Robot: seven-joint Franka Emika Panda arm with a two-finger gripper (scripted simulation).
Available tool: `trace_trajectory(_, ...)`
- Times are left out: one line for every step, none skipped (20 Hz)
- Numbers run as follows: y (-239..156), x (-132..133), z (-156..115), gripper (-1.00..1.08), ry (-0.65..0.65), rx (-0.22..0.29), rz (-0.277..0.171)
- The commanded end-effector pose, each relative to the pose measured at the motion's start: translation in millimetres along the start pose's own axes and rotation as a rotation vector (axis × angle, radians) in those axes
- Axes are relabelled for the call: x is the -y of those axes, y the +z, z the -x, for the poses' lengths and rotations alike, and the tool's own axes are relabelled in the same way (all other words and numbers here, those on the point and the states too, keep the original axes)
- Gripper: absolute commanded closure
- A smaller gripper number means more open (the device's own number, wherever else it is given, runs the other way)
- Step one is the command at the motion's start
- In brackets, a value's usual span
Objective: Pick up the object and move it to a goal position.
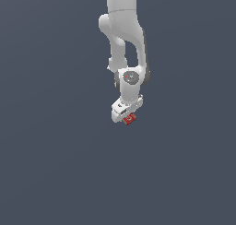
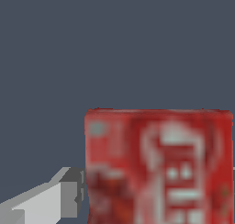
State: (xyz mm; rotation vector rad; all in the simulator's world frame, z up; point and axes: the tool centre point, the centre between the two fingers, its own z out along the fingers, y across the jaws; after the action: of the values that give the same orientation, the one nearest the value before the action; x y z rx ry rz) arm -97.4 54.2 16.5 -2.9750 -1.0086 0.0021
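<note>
The red block (image 1: 129,119) sits directly at the tip of my claw (image 1: 123,114), and in the exterior view I see it pressed against the underside of the white gripper body, a little toward the exterior view's right of the claw's middle. It is much smaller than the claw, and it shows a faint white mark on the face that looks at the camera. In the wrist view the block (image 2: 158,165) is very near to the camera and fills a large part of the picture; its face is red with blurred white markings, which I cannot read. Just beside it there is one grey-white finger (image 2: 46,202), and its end touches the side of the block, or nearly so. The other finger I cannot see clearly, because the block reaches the edge of the picture on that side. From these two views I judge that the claw is closed on the block and holds it between the fingers. Above the claw, the white arm (image 1: 124,30) comes down from the upper edge of the exterior view, with a round grey joint cap (image 1: 131,76) just over the wrist. Around the claw and the block there is only a plain dark grey-blue background (image 1: 46,150), and I cannot tell whether the block touches any surface.
</note>
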Motion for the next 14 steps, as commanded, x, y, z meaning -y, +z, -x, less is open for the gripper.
trace_trajectory(1.3,-0.3,-0.3,1.08,0.0,-0.001,0.001)
trace_trajectory(1.3,-0.3,-0.3,1.08,0.0,-0.001,0.001)
trace_trajectory(1.3,-0.3,-0.3,1.08,0.0,-0.001,0.001)
trace_trajectory(1.3,-0.3,-0.3,1.08,0.0,-0.001,0.001)
trace_trajectory(1.3,-0.3,-0.3,1.08,0.0,-0.001,0.001)
trace_trajectory(1.3,-0.3,-0.3,1.08,0.0,-0.001,0.001)
trace_trajectory(1.3,-0.3,-0.3,1.08,0.0,-0.001,0.001)
trace_trajectory(1.3,-0.3,-0.3,1.08,0.0,-0.001,0.001)
trace_trajectory(1.3,-0.3,-0.3,1.08,0.0,-0.001,0.001)
trace_trajectory(1.3,-0.3,-0.3,1.08,0.0,-0.001,0.001)
trace_trajectory(0.5,-0.5,-0.4,1.08,0.0,-0.001,0.002)
trace_trajectory(0.3,-0.5,-0.5,1.08,0.0,-0.001,0.002)
trace_trajectory(-0.4,-0.6,-1.0,1.08,0.0,-0.001,0.002)
trace_trajectory(-1.5,-0.6,-1.8,1.08,0.0,-0.001,0.002)
